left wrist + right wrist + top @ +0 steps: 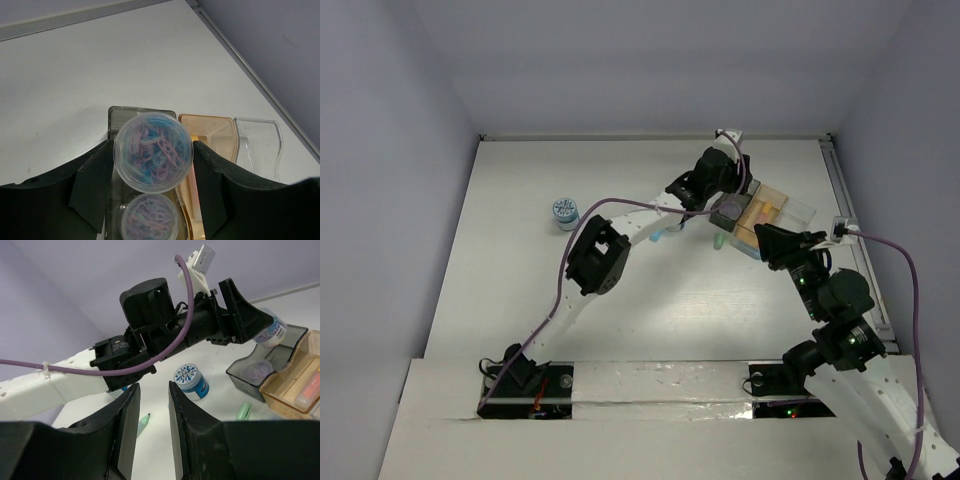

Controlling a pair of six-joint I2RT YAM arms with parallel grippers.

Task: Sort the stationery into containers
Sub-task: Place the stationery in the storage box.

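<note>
Grasping a clear round tub of pastel paper clips [152, 150] in the left hand [152, 167], just above the dark grey bin [142, 111]. Inside that bin, a 2nd tub of clips [150, 219]. Joined alongside, the tan-orange bin [220, 134] with a pink-orange piece [306, 396] in it, then the clear bin [257, 142]. Right hand [153, 390] released, fingers apart on nothing, above the desk [220, 405]. Lying out there, a blue-and-white-topped tub [190, 381], 1 green capsule piece [243, 411] by the grey bin, another green piece [144, 421] out toward that tub.
</note>
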